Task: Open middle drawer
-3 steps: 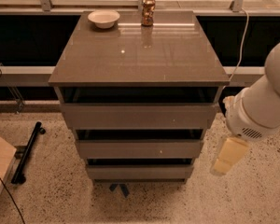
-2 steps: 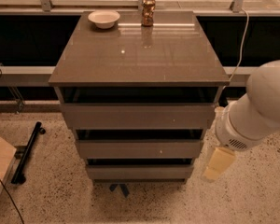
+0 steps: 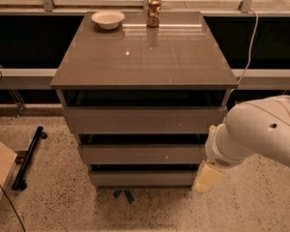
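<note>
Below the front right corner of the desk, the gripper (image 3: 205, 177) hangs low from the white arm (image 3: 255, 129), its pale tip pointing down toward the speckled floor (image 3: 63, 202); it sits just beside the right end of the lowest drawer front (image 3: 140, 178), and I cannot tell whether it touches; whether the gripper is spread wide or drawn narrow I cannot tell from where I stand, and it holds nothing that I can make out. Under the front edge of the desk top (image 3: 145, 57) three grey-brown fronts are stacked; the middle drawer (image 3: 142, 154) is the second one down, between the top drawer front (image 3: 144, 120) and the lowest one, and it looks pushed in, with a dark gap along its upper edge; its right end lies near the arm's rounded wrist. Along the back edge of the desk a white bowl (image 3: 108, 19) rests near the back left corner; a can (image 3: 153, 11) stands upright at the middle of that edge, apart from the bowl. Off the left edge, a black bar (image 3: 28, 156) lies on the floor; off the back right corner a pale cable (image 3: 252, 37) trails down.
</note>
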Robot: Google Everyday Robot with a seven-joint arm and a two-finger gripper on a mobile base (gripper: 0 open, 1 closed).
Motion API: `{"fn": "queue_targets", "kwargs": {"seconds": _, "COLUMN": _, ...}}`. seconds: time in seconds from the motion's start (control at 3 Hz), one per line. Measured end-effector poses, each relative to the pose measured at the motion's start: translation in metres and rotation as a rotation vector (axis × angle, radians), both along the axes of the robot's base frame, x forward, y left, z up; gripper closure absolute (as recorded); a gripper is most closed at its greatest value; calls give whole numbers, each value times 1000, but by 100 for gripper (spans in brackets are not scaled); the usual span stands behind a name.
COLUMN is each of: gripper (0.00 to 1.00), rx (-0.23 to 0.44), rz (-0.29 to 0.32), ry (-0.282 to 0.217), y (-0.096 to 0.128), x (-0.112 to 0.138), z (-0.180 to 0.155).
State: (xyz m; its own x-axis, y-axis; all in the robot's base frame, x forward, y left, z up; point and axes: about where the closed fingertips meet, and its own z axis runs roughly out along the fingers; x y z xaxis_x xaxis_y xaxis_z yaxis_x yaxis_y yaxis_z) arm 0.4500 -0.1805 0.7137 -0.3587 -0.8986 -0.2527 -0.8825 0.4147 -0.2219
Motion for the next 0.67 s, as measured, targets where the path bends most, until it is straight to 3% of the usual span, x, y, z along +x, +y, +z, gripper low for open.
{"fn": "queue_targets", "kwargs": {"seconds": 0.33, "gripper": 0, "rx": 19, "rz": -19, "ry": 48, "y": 5, "x": 13, "z": -37}}
{"fn": "queue_targets", "kwargs": {"seconds": 0.67, "gripper": 0, "rx": 26, "rz": -22, "ry": 55, "y": 7, "x": 13, "z": -44}}
